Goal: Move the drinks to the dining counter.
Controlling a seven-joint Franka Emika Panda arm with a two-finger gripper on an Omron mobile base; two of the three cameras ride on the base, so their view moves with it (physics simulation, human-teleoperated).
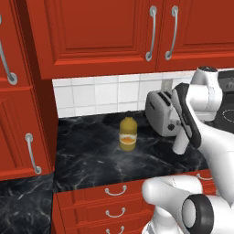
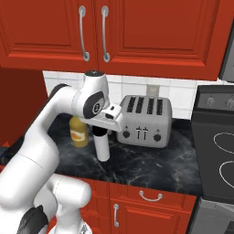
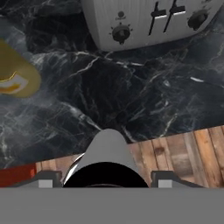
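Observation:
My gripper is shut on the slim white bottle, holding it by the black cap end. The bottle hangs upright over the front part of the black marbled worktop; whether its base touches I cannot tell. In the hand view the white bottle runs away from my gripper between the fingertips. From the left base I see the gripper and white bottle in front of the toaster. The amber juice bottle stands further back on the worktop. The dining counter is out of view.
A silver toaster stands against the tiled wall just behind the gripper. A black stove lies to the right. Red wall cabinets hang overhead, red drawers sit below, and a tall red cabinet bounds the left.

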